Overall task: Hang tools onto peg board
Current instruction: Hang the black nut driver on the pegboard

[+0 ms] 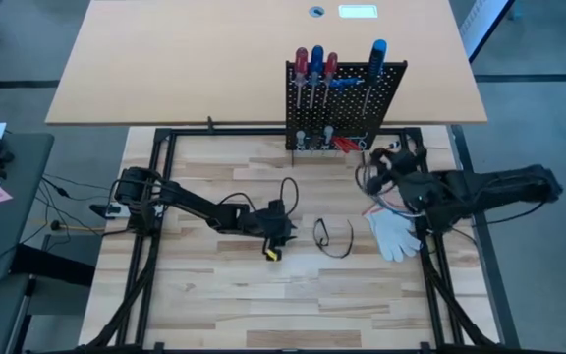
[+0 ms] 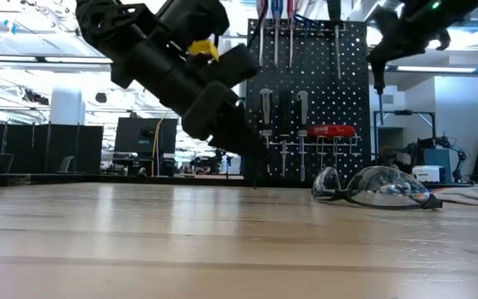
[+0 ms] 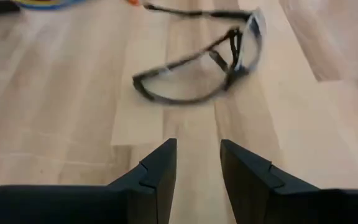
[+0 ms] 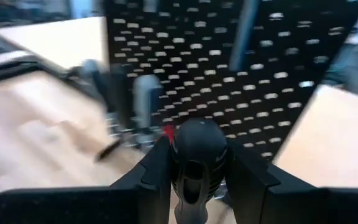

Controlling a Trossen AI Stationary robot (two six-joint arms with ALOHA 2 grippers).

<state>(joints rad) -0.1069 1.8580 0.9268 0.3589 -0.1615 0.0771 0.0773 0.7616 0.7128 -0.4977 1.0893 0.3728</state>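
The black peg board (image 1: 347, 98) (image 2: 305, 100) (image 4: 229, 56) stands upright at the table's far edge. Screwdrivers with red and blue handles (image 1: 317, 64) hang along its top, and red-handled pliers (image 2: 330, 130) sit in the row of holders at its bottom. My right gripper (image 1: 383, 162) (image 4: 196, 149) hovers near the board's right end, above the table, shut on a black-handled tool (image 4: 194, 134). My left gripper (image 1: 276, 234) (image 3: 197, 168) is open and low over the table's middle, pointing at the safety glasses (image 3: 197, 68) and touching nothing. My right gripper pinches the black tool's handle (image 4: 194, 180) between its two fingers. The handle's rounded end (image 4: 194, 134) sticks out past the fingertips toward the peg board. The tool is lifted clear of the table; its thin shaft points down below the gripper.
Clear safety glasses (image 1: 334, 238) (image 2: 372, 187) lie on the table between the two arms. A white glove (image 1: 393, 234) lies at the table's right, under the right arm. A tan tabletop (image 1: 185, 59) stretches behind the board. Bare wood lies toward the table's near edge.
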